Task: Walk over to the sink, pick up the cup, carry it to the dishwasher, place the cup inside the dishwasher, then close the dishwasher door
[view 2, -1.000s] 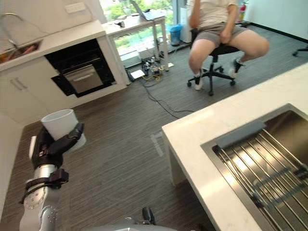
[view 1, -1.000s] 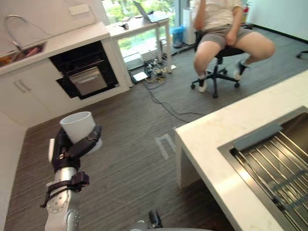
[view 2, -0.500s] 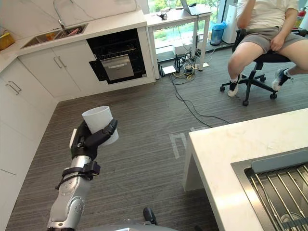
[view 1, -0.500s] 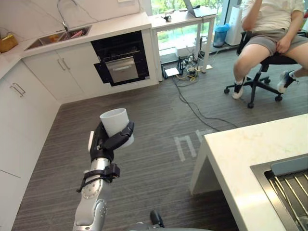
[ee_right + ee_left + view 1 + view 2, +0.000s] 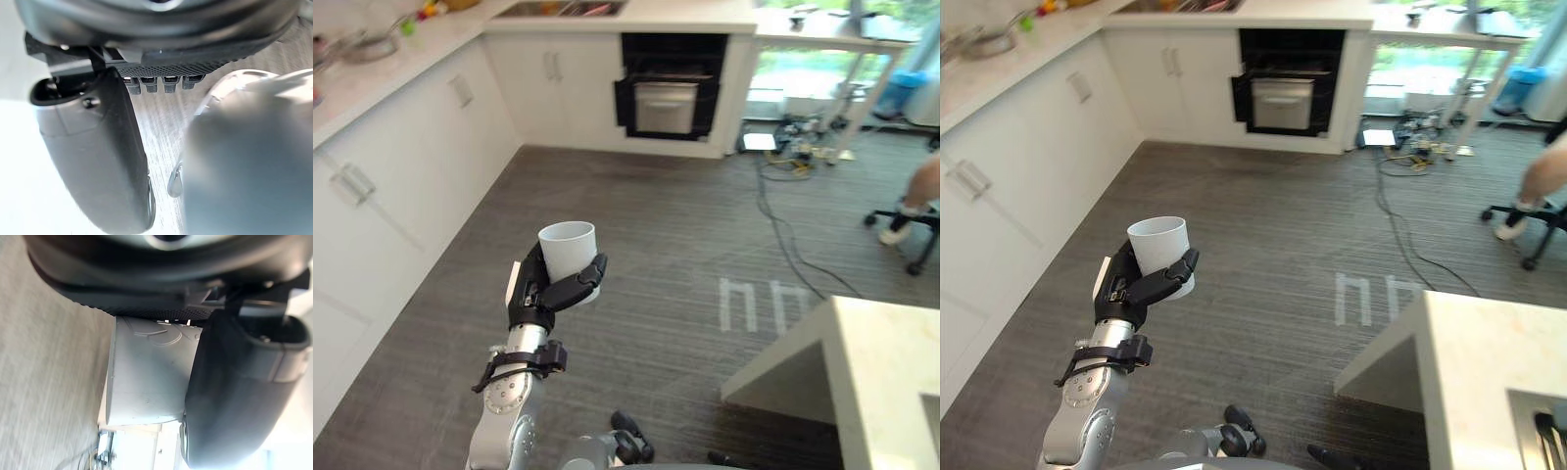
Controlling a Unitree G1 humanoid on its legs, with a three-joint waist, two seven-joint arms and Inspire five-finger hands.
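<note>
While the robot's dark left hand (image 5: 543,294) is curled round the lower half of the white tapered cup (image 5: 570,250), holding it upright and mouth-up over the grey striped floor (image 5: 636,245), the carry looks about midway to me. The row of white cabinets (image 5: 401,166) runs along the left, so the walk should hold off from their handles. Straight ahead, under the edge of the far white surface (image 5: 705,12), the black-fronted dishwasher (image 5: 671,93) seems to have its steel door ajar. I would keep the cup level and the grip firm on the way there. Rightward, a loose black cable (image 5: 783,225) trails over the floor, best avoided, as is the corner of the pale stone island surface (image 5: 891,362). The right hand (image 5: 93,147) is open.
</note>
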